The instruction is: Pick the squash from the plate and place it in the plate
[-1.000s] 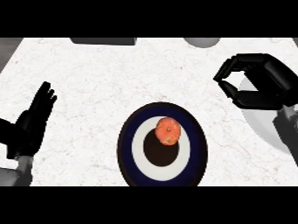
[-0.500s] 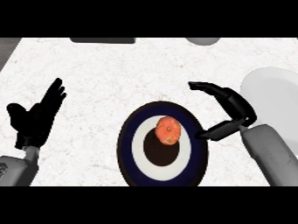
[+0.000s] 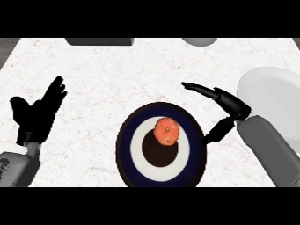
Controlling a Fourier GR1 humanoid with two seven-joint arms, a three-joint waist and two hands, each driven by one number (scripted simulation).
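One squash (image 3: 167, 131) on the dark plate (image 3: 125, 145), just left of spread fingers (image 3: 201, 90) of the right hand (image 3: 233, 105).

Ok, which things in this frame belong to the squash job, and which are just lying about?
Job: squash; dark-rimmed plate under it; white plate at right; right hand, open beside the dark-rimmed plate.
Lying about: dark grey block and pale round object at the counter's far edge; left hand, resting open at left.
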